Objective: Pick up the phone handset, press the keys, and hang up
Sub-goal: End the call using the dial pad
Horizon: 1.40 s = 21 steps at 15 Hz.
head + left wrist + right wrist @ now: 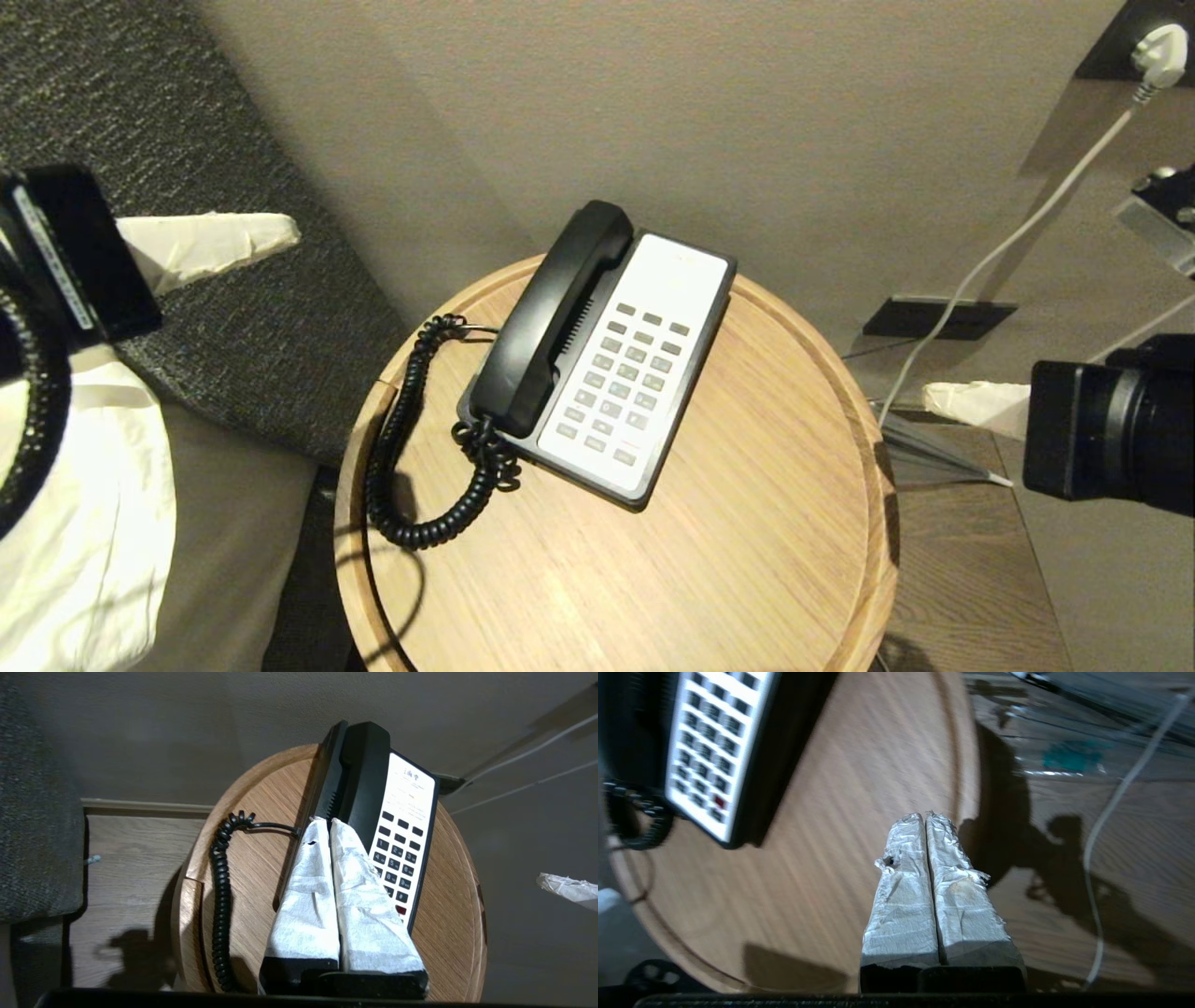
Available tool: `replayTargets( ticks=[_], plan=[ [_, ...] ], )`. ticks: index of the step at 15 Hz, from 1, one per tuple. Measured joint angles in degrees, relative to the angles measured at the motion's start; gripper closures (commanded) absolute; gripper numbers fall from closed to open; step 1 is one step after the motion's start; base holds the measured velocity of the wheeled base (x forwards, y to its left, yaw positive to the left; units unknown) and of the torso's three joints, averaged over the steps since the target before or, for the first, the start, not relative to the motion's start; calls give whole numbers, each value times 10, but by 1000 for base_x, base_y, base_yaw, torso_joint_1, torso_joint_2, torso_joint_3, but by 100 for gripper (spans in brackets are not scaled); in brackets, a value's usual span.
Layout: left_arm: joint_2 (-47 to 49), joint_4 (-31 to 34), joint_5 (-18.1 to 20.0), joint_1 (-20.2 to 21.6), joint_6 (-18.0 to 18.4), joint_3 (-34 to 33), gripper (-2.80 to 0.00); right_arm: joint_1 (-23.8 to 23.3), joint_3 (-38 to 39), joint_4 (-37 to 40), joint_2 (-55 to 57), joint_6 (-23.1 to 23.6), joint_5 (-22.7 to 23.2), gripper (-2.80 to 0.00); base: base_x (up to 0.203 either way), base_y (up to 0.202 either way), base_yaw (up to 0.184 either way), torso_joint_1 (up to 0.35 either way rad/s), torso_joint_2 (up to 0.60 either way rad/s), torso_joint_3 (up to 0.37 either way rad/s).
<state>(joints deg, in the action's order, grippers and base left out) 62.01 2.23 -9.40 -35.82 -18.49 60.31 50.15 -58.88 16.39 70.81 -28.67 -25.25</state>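
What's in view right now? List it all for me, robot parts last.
phone handset: one, glossy black, lying in its cradle on the left side of the phone base
keys: rows of grey buttons, on the cream-white faceplate
phone base: one, black, on the round table
coiled cord: one, black, looping over the table left of the phone
round table: one, light wood, raised rim, against the wall
white cable: one, running down from a white plug at top right
wall: beige, behind the table
left gripper: white-wrapped fingers, shut, empty, left of the table, clear of the handset
right gripper: white-wrapped fingers, shut, empty, at the table's right edge
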Motion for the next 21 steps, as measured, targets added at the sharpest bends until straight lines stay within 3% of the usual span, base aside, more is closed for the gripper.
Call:
replayTargets(
  ticks=[7,11,17,21],
  plan=[
    [-7,-1,4,14,-2,2,0,70,-61,-30,104,-5,52,0,0,0,0,0,0,0],
    [-19,-3,12,28,-3,0,0,86,-105,-44,170,-6,74,0,0,0,0,0,0,0],
    [-53,-3,14,58,-4,-6,0,95,-114,-65,218,-5,79,0,0,0,0,0,0,0],
    [-62,-2,19,65,-26,-7,0,100,-119,-65,229,-5,80,0,0,0,0,0,0,0]
  ],
)
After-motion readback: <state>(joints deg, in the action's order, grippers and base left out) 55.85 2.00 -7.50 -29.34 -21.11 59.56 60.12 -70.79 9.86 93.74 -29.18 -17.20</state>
